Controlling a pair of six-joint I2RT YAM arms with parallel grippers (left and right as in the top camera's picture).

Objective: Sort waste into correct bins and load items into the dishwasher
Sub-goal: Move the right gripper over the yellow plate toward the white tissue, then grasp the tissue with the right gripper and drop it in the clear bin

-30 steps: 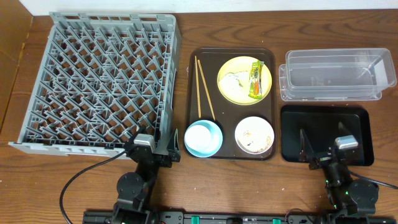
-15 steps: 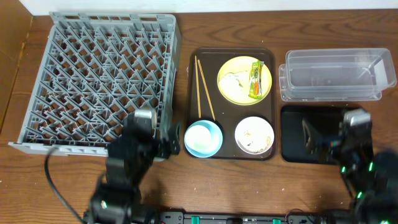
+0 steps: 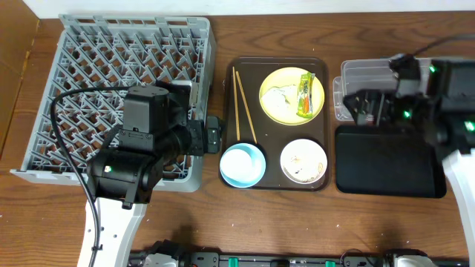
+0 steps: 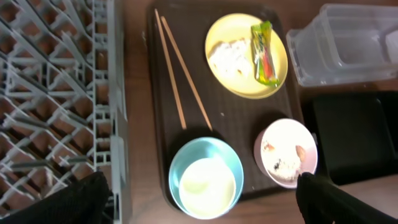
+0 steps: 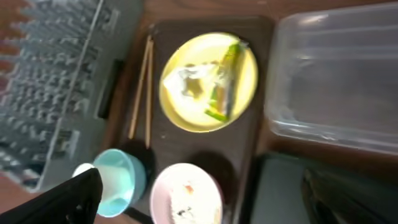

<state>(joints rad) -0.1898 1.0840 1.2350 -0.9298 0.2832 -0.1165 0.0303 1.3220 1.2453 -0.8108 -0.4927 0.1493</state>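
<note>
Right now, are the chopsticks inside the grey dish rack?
No, both wooden chopsticks lie on the dark brown tray, just left of the yellow plate, outside the grey dish rack.

grey lattice plastic dish rack (image 3: 111, 74), dark brown serving tray (image 3: 271, 137), round yellow plate (image 3: 286, 78), yellow-green snack wrapper (image 3: 304, 93), crumpled white tissue (image 3: 277, 100), light-blue bowl (image 3: 243, 165), small white bowl (image 3: 286, 159), tan wooden chopsticks (image 3: 236, 104), glossy black tray (image 3: 382, 163)

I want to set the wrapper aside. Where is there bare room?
The black tray is bare, and the clear tub behind it is empty. The brown serving tray is crowded with plate, blue bowl, white bowl and chopsticks.
</note>
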